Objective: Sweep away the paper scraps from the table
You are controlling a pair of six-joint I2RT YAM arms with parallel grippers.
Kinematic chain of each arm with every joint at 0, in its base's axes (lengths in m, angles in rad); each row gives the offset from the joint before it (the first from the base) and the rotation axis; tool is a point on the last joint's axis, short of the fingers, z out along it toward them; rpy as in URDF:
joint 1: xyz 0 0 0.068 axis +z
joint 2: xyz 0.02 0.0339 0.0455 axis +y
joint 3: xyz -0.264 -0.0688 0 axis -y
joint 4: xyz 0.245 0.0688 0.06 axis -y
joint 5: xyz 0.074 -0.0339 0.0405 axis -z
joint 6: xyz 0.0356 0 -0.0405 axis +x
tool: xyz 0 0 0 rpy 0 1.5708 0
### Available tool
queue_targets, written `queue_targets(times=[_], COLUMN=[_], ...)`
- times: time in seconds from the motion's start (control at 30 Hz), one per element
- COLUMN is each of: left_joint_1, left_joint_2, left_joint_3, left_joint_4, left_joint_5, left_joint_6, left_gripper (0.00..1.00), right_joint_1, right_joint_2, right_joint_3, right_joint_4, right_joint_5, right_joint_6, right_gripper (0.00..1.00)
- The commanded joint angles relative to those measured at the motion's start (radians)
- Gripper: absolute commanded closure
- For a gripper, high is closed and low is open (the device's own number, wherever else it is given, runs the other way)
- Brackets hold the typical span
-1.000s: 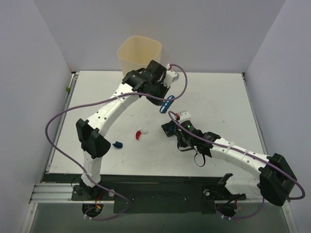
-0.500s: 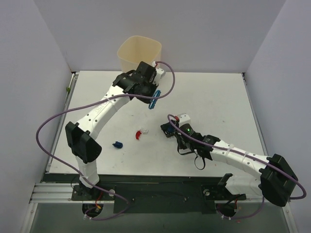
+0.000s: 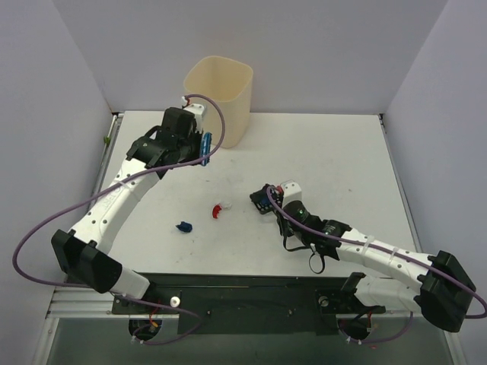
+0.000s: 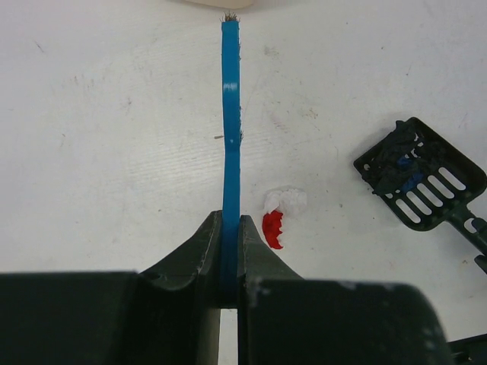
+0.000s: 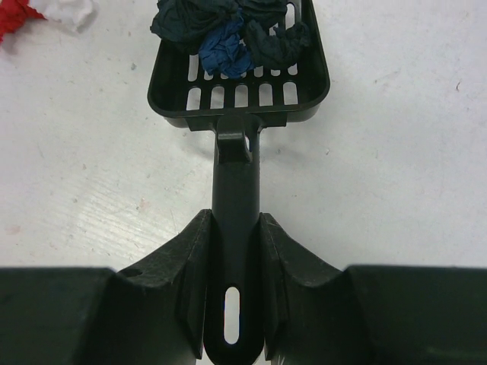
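My left gripper (image 3: 190, 144) is shut on the blue brush (image 3: 204, 147), held above the left half of the white table (image 3: 342, 152); the brush (image 4: 230, 114) points away in the left wrist view. My right gripper (image 3: 283, 207) is shut on the handle of the black slotted scoop (image 3: 262, 201). The scoop (image 5: 240, 72) holds dark and blue paper scraps (image 5: 224, 38). A red and white scrap (image 3: 220, 208) lies mid-table, left of the scoop, and shows in the left wrist view (image 4: 275, 220). A blue scrap (image 3: 183, 226) lies nearer the front.
A cream plastic bin (image 3: 221, 99) stands at the back of the table, right of my left gripper. Pale panels wall the table on the left, back and right. Purple cables loop off both arms.
My left arm has swung left with the brush, from beside the bin's right to in front of its left side. My right gripper and scoop have hardly moved.
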State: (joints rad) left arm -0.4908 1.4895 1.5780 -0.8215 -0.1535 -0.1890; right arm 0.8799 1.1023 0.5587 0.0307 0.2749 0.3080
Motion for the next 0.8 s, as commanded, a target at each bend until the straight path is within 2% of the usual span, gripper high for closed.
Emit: queue_targets(times=[0.0, 0.3, 0.77], left_joint_1=[0.029, 0.083, 0.179], left_joint_2=[-0.063, -0.159, -0.297], left_joint_3=[-0.050, -0.164, -0.349], left_joint_4=[0.081, 0.114, 0.151], left_joint_5=[-0.009, -0.009, 0.014], left_joint_6=[-0.023, -0.020, -0.006], left_gripper=[1.00, 1.00, 1.00], right_joint_1=[0.017, 0.021, 0.011], right_joint_2=[-0.036, 0.027, 0.356], right_joint_3=[0.023, 0.216, 0.898], right_joint_4=[0.067, 0.014, -0.208], right_joint_5=[0.047, 0.044, -0.016], right_joint_6=[-0.024, -0.078, -0.122], right_gripper=[1.00, 1.00, 1.00])
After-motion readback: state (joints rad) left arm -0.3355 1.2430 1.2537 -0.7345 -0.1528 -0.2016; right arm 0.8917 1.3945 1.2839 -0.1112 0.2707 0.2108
